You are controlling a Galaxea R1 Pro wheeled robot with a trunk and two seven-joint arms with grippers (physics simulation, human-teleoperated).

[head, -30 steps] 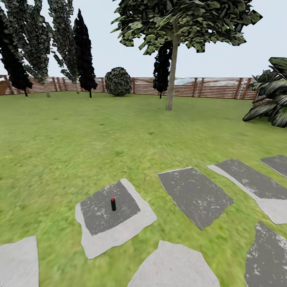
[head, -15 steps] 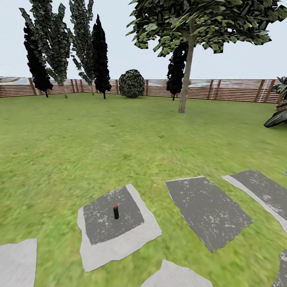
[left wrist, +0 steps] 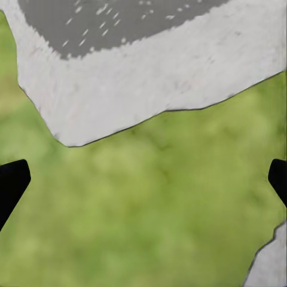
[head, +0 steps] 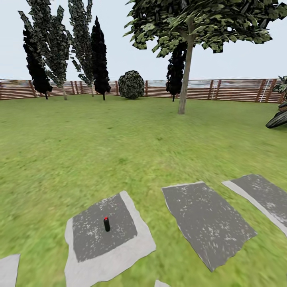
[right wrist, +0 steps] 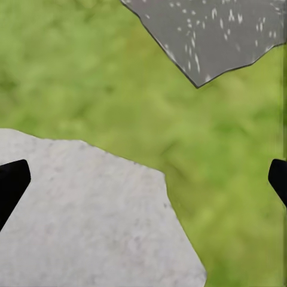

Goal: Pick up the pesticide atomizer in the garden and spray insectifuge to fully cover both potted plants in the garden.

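The pesticide atomizer (head: 106, 224), a slim dark bottle with a red mark on top, stands upright on a grey stepping stone (head: 119, 247) in the lawn, low and left of centre in the head view. My left gripper (left wrist: 143, 182) hangs open over grass beside a pale stone (left wrist: 149, 84), its black fingertips (left wrist: 11, 182) far apart with nothing between them. My right gripper (right wrist: 143, 179) is open too, above grass and a pale stone (right wrist: 84, 227). The two potted plants are out of view.
More stepping stones (head: 207, 223) lie to the right in the lawn (head: 99, 151). A brown slatted fence (head: 231, 91) closes the far side, with a tree (head: 184, 75), tall dark trees (head: 59, 52), a round bush (head: 131, 84) and a big dark leafy bush (head: 279, 115) at the right edge.
The whole head view has shifted, so the camera moved: the fence and trees slid right, the atomizer's stone sits lower in the picture. The atomizer stays upright on its stone.
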